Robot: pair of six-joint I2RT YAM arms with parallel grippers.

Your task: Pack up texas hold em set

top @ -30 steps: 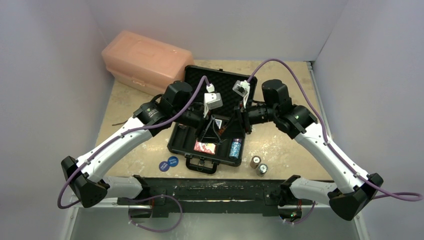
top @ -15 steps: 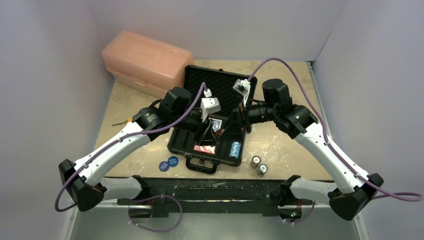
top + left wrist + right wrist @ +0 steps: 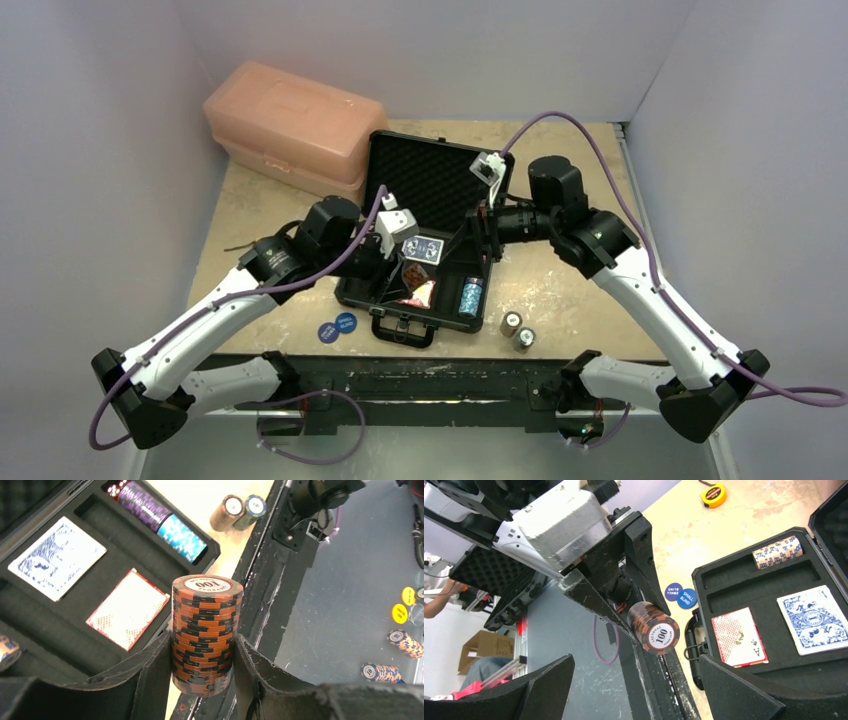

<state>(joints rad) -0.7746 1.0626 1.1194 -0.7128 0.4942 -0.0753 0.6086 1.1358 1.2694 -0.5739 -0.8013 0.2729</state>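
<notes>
Near the front edge of the tabletop, about midway along it, the black briefcase [image 3: 435, 170] lies open, its foam-lined lid leaning back toward the far edge. The left gripper [image 3: 202, 645] is clamped on a stack of orange-and-black chips [image 3: 206, 630] whose top chip is marked 100. It holds the stack by its sides, up in the air over the front part of the case. The right gripper [image 3: 635, 659] hangs over the right half of the case with its jaws spread wide and nothing between them, facing the held stack.

Inside the case, a blue card deck [image 3: 57, 557] and a red card deck [image 3: 127, 609] lie flat in neighbouring slots. A purple-and-turquoise chip stack [image 3: 160, 522] lies on its side along the right-hand slot, and an orange-and-white stack [image 3: 778, 551] lies in a slot on the left. Two short chip stacks [image 3: 517, 331] stand side by side on the tabletop, just off the case's front right corner. Two blue round discs [image 3: 337, 327] overlap near the front edge, just left of the handle. A pink plastic box [image 3: 290, 120] fills the far left corner, and a small yellow tape measure [image 3: 714, 494] lies by the left edge.
</notes>
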